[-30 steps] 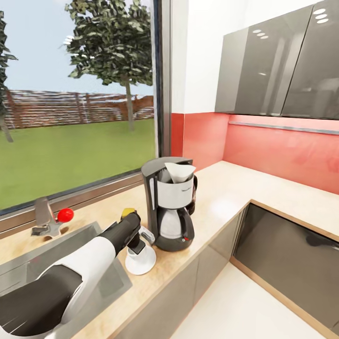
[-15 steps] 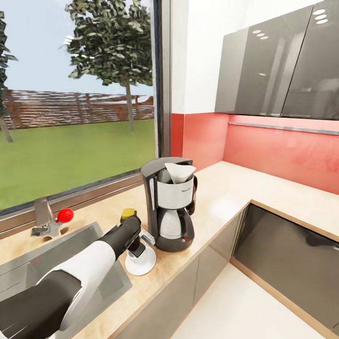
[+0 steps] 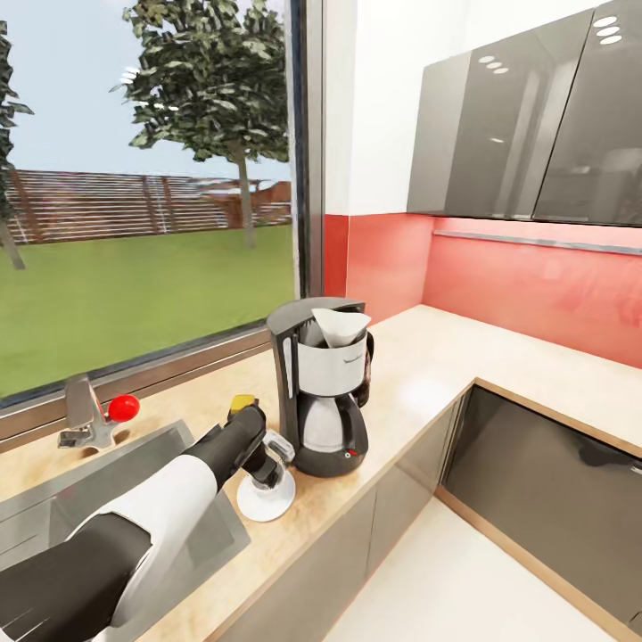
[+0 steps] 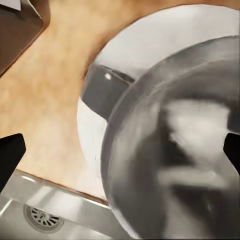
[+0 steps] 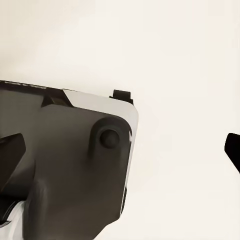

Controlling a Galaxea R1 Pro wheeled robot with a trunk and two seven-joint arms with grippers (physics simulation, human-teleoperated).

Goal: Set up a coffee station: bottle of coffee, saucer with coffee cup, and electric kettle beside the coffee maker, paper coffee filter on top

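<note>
My left gripper (image 3: 267, 465) is open above the coffee cup (image 4: 175, 145) on the saucer (image 3: 266, 501) — beside the coffee maker (image 3: 323, 383) — fingers spread wide.

The coffee maker (image 3: 323, 383) is black and silver with a white paper filter (image 3: 340, 325). At its 8 o'clock, a white saucer (image 3: 266, 497) carries a silver-grey cup (image 4: 175, 145) on the tan countertop (image 3: 419, 366).

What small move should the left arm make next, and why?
Probably move away from the cup; the left gripper is already open. The left wrist view shows the cup on the saucer, and the saucer lies beside the coffee maker.
</note>
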